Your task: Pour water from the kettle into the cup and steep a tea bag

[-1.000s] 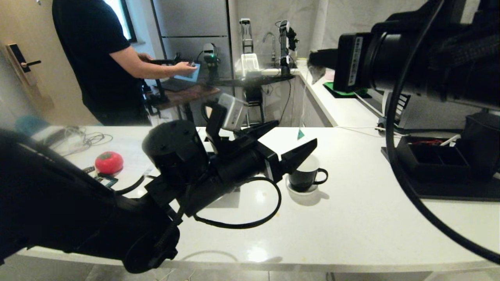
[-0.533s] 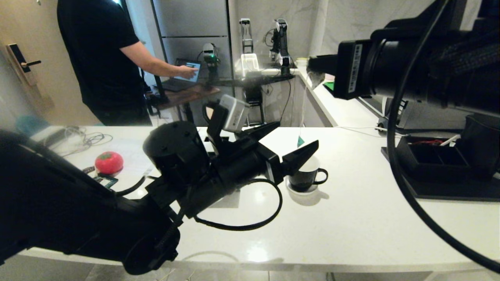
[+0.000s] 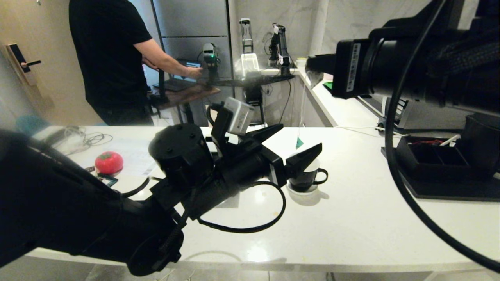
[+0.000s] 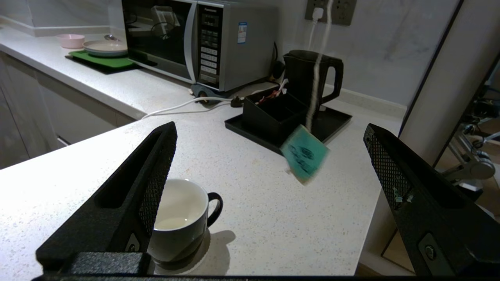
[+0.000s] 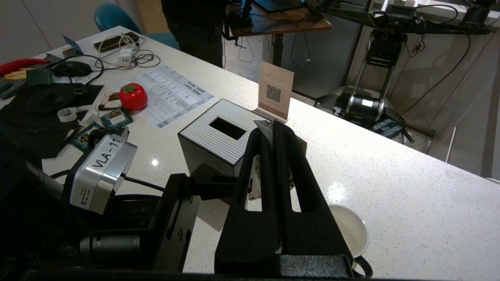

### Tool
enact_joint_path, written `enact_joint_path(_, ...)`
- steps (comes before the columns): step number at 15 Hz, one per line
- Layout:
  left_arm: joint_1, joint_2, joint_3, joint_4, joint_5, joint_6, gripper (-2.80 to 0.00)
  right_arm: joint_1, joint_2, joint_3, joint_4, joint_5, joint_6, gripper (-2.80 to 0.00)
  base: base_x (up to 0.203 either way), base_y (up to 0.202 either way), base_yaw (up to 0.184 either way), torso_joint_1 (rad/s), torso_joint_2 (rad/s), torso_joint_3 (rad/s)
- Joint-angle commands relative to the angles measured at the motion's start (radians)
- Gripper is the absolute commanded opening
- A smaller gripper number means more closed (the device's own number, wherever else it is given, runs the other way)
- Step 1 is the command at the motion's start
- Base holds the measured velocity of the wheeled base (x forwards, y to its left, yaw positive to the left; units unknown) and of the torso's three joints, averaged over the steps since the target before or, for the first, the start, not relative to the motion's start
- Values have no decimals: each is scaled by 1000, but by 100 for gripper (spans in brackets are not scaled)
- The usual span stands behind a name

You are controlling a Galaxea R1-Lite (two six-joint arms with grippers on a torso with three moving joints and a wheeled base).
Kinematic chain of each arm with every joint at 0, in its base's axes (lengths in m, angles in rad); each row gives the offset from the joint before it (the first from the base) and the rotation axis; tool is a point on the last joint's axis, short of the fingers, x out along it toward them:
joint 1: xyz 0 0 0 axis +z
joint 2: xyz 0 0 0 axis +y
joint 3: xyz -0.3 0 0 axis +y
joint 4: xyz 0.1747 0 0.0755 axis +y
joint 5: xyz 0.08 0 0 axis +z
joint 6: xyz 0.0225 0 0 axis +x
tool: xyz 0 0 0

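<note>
On the white speckled counter point(image 3: 351, 218) stands the cup point(image 3: 306, 177), glossy black with a white inside and a loop handle. The left gripper point(image 3: 291, 144) hovers just beside it, its mesh-faced fingers point(image 4: 156, 175) spread wide with the tea bag's tag hanging between them. The right gripper point(image 5: 275, 128), high above, is clenched on what seems to be the tea bag point(image 3: 315, 76); a thin string hangs from it with a teal paper tag point(image 4: 304, 158) over the cup. The matte black kettle point(image 4: 312, 78) stands on a tray point(image 4: 332, 121) behind a black box point(image 4: 273, 115), which partly hides it.
</note>
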Motion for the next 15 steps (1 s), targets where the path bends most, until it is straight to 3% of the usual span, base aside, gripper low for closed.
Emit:
enact_joint_path(1,0,8,-1,-15,-1,-1,0,0,1,1,-1,-1,0,-280,0,0,0,0,0,0)
enact_joint_path(2,0,12,-1,-21,-1,-2,0,0,1,1,-1,-1,0,-280,0,0,0,0,0,0)
enact_joint_path(3,0,13,0,-23,-1,-2,-280,0,1,1,-1,-1,0,-280,0,0,0,0,0,0)
enact_joint_path(15,0,15,-2,-23,-1,-2,-280,0,1,4,-1,-1,0,-280,0,0,0,0,0,0)
